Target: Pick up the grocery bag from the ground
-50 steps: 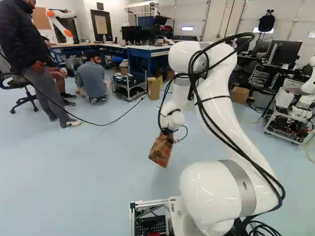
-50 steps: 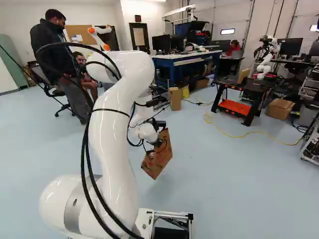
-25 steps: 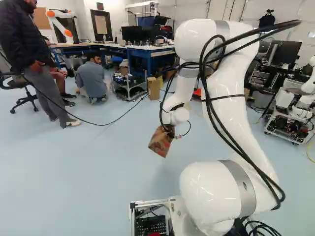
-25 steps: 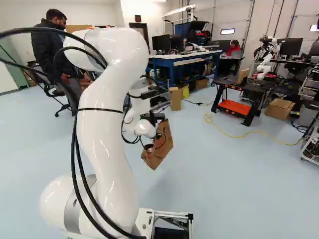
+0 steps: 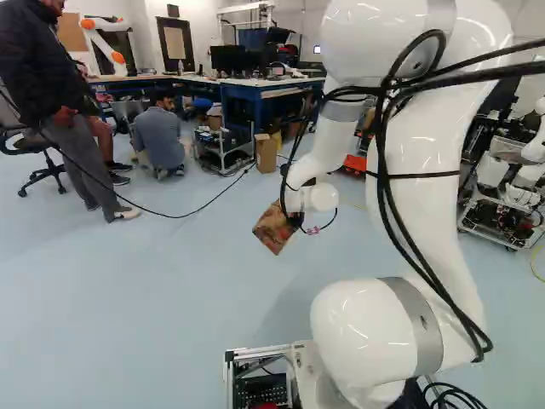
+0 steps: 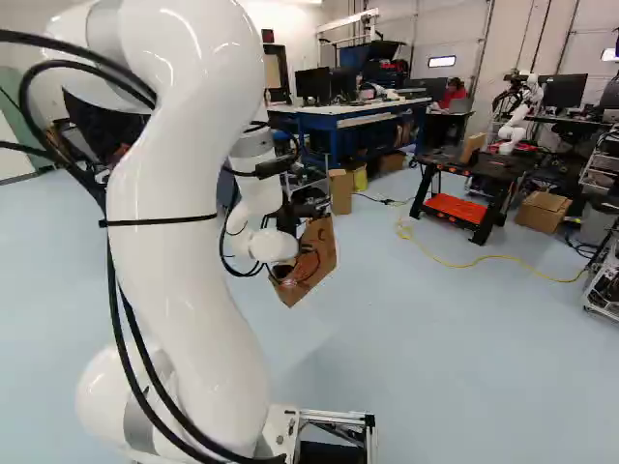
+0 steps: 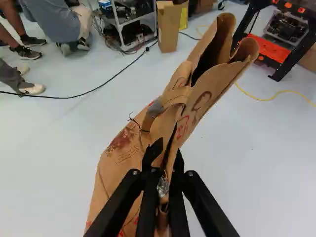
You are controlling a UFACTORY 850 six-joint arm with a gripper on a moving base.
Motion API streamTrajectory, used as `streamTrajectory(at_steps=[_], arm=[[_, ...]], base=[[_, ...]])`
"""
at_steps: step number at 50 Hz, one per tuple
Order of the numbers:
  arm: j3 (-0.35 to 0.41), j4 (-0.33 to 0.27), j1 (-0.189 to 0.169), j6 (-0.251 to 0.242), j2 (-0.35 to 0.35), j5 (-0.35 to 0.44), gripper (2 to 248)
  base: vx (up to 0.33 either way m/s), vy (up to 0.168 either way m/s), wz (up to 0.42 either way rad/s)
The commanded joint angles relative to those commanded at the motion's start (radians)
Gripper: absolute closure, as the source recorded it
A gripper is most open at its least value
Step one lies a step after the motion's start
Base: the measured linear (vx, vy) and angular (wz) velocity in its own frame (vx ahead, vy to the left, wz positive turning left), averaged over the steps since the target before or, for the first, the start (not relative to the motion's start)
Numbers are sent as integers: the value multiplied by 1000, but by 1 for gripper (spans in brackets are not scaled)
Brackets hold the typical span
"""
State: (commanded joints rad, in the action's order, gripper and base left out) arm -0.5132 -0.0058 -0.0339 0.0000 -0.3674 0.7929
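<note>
Left base view: bag (image 5: 273, 228), top probably hidden

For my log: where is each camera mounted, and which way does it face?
Left base view: behind the arm, to its left, facing ahead and slightly down; the arm rises right of the middle.
Right base view: behind it, to its right, same facing; the arm fills the left.
Wrist view: on the wrist, looking along the hand, shut on the paper bag.
Both base views share the bag and the blue bench.
</note>
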Motion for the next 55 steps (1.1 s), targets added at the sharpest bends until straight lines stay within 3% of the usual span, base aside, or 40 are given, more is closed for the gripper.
streamTrajectory(at_steps=[40, 55], arm=[[209, 0, -4, 0, 375, 178, 226], [235, 0, -4, 0, 421, 185, 226]], base=[[0, 0, 0], [0, 0, 0]])
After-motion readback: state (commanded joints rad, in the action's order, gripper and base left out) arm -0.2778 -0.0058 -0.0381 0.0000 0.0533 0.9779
